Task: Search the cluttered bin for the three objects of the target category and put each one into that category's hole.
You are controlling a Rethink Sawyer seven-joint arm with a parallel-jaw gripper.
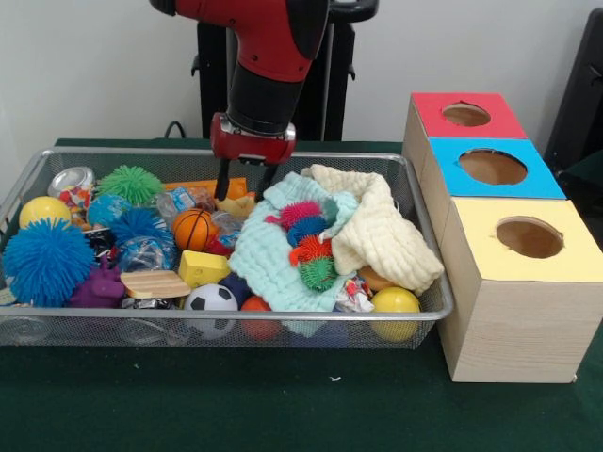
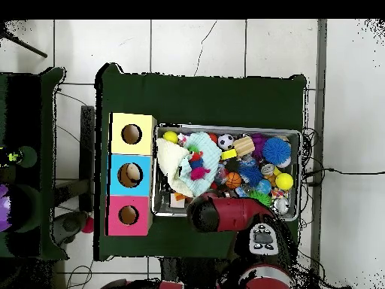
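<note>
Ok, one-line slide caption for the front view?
Sawyer gripper, fingers open, hovers over a cluttered wire bin beside three holed boxes: red, blue, yellow.

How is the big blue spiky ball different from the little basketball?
The blue spiky ball is blue and covered all over in soft spikes; the mini basketball is orange, smooth, with black lines. The spiky ball is clearly bigger. It sits at the bin's left end in the front view, while the basketball lies nearer the middle, just below the pincer. Both are round and lie in the wire bin among other toys.
</note>
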